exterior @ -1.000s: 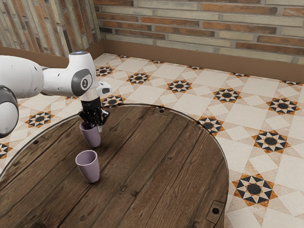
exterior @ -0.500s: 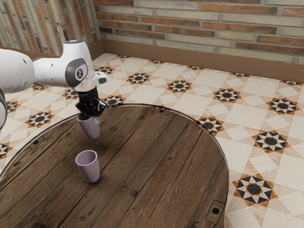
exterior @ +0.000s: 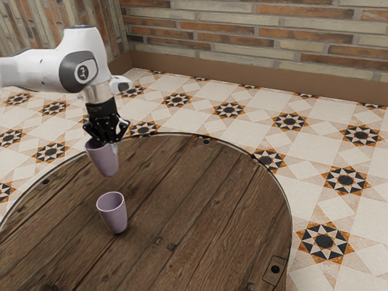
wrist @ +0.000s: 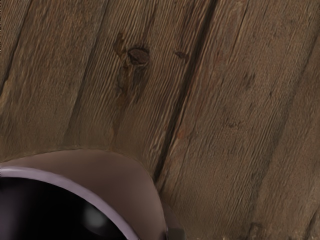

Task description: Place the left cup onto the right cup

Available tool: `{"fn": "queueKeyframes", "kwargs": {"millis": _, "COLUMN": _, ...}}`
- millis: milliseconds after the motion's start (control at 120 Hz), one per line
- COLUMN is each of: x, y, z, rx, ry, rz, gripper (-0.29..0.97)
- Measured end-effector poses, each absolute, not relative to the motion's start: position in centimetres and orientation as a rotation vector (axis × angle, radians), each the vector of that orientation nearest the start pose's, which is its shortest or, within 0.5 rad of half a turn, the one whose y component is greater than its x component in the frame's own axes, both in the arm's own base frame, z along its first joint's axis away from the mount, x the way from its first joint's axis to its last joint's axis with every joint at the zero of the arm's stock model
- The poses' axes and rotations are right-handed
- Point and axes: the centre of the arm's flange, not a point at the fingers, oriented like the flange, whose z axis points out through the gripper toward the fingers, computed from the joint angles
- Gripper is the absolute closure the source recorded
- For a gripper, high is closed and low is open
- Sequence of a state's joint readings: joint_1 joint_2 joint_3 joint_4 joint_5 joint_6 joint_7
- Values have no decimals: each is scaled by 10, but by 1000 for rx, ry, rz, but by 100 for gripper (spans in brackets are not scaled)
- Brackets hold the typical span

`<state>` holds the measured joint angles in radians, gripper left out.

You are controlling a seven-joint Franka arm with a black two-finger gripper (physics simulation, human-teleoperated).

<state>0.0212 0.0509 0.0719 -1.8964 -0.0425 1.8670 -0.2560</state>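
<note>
A mauve cup (exterior: 103,157) hangs in the air above the round wooden table (exterior: 200,218), and my gripper (exterior: 104,140) is shut on its rim. It is tilted slightly. A second mauve cup (exterior: 113,211) stands upright on the table, below the held one and a little toward the exterior view's right. In the wrist view the held cup (wrist: 105,185) shows as a blurred rim and dark inside just under my hand, with wood planks beyond it.
The table's curved far edge (exterior: 242,154) runs behind the cups, with patterned floor tiles (exterior: 315,133) beyond it. A brick wall (exterior: 254,30) stands at the back.
My gripper has lifted the held cup off the table and carried it up and toward the exterior view's left. The other cup has not moved.
</note>
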Motion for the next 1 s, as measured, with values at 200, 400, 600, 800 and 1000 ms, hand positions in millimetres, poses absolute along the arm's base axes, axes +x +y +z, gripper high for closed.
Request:
{"fn": "queueKeyframes", "kwargs": {"millis": 200, "x": 537, "y": 29, "z": 466, "rx": -3062, "ry": -651, "rz": 177, "gripper": 78}}
{"fn": "queueKeyframes", "kwargs": {"millis": 400, "x": 524, "y": 17, "z": 458, "rx": -3018, "ry": -749, "rz": 212, "gripper": 78}}
{"fn": "queueKeyframes", "kwargs": {"millis": 600, "x": 519, "y": 17, "z": 449, "rx": -2973, "ry": -867, "rz": 237, "gripper": 78}}
{"fn": "queueKeyframes", "kwargs": {"millis": 800, "x": 518, "y": 16, "z": 438, "rx": -2943, "ry": -952, "rz": 229, "gripper": 78}}
{"fn": "queueKeyframes", "kwargs": {"millis": 1000, "x": 523, "y": 14, "z": 434, "rx": -2932, "ry": -1008, "rz": 187, "gripper": 78}}
